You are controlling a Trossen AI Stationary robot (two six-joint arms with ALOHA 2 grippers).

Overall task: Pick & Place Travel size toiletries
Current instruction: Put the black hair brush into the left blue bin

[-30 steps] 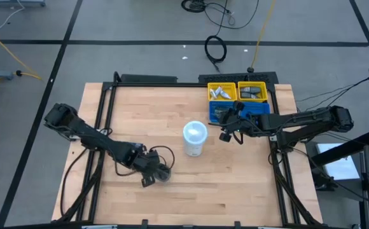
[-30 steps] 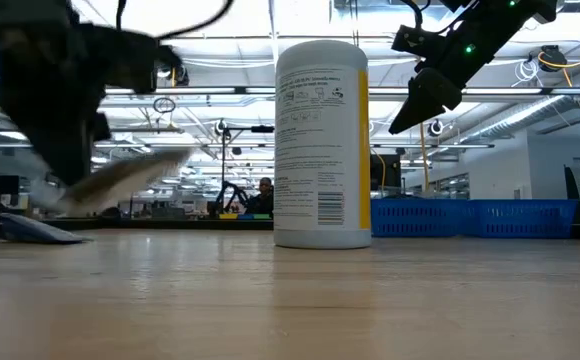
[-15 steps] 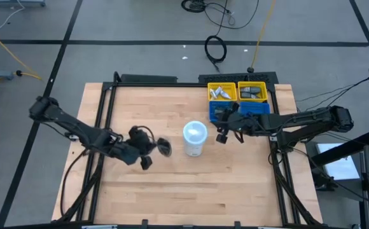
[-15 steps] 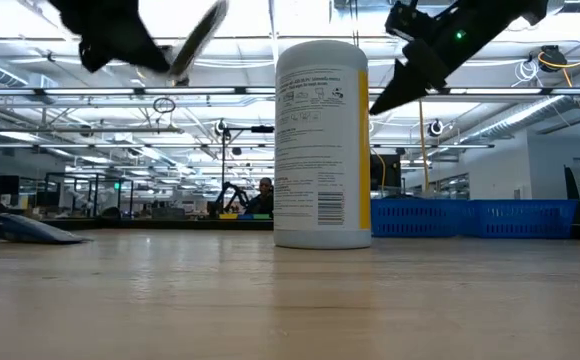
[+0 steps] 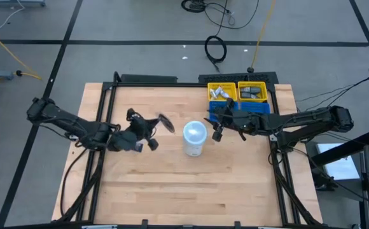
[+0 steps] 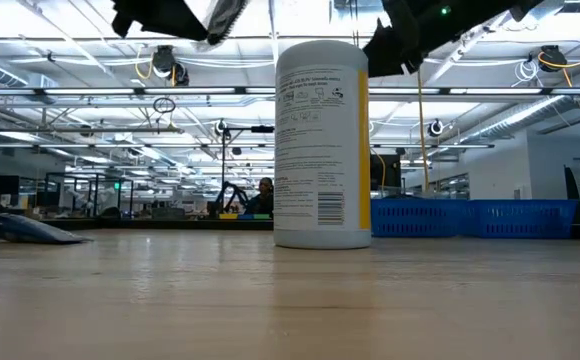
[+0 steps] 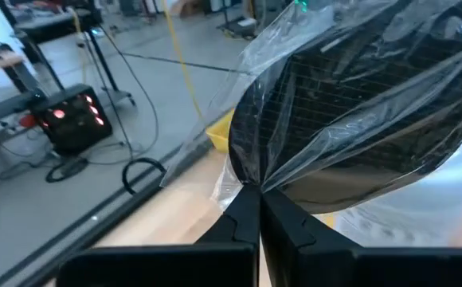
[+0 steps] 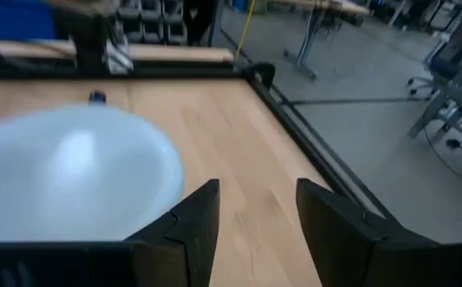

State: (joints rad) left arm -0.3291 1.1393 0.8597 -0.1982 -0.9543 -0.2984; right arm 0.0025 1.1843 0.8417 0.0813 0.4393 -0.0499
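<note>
A dark disc in clear wrap is carried above the surface by the left hand, whose fingers are pressed together on a pinch of the wrap only, as the left wrist view shows; the disc itself hangs free beyond the fingertips. In the high view it is at about 9 o'clock from the tub and just beside it, while the bins lie beyond the tub at about 2 o'clock. The right hand is held spread and empty at the tub's 3 o'clock side, its fingers seen over the pale lid in its own wrist view. Several risks can be judged from this. The thin film could slip or tear from so small a pinch, and the disc would be dropped short of the bins. A direct path to the bins is blocked by the tall tub, which could be knocked over if the disc or arm is swung too low. The right arm is stretched across the same route, so a clash of the two arms near the tub is possible. A handover may be intended, and a loose, swinging wrap would be hard to catch cleanly.
</note>
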